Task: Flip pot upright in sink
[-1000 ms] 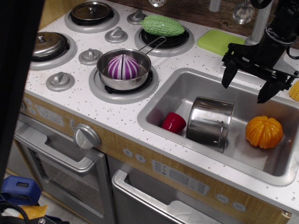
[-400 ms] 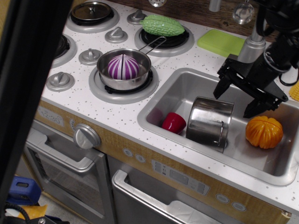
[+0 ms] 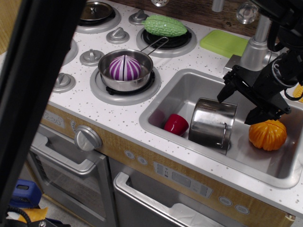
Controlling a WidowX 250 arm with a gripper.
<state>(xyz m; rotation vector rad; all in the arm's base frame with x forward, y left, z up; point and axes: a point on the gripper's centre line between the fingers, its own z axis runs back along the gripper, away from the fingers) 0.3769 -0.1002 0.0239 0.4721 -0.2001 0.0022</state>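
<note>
I see my tool (image 3: pixel 239 108) at the right side, its two black fingers spread wide and pointing down.

Glossy mirror-polished steel pot (image 3: pixel 212 123), brushed matt metal sink (image 3: pixel 189 92), speckled white countertop (image 3: pixel 90 111), matt black pincer (image 3: pixel 238 107)

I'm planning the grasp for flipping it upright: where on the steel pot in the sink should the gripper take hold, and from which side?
Probably the rim wall. The pot lies tilted in the sink, its base facing left, its mouth toward the right. The open gripper hangs above its back right edge, so coming down from there over the pot's right side looks clearest; the red cup crowds the left.
</note>
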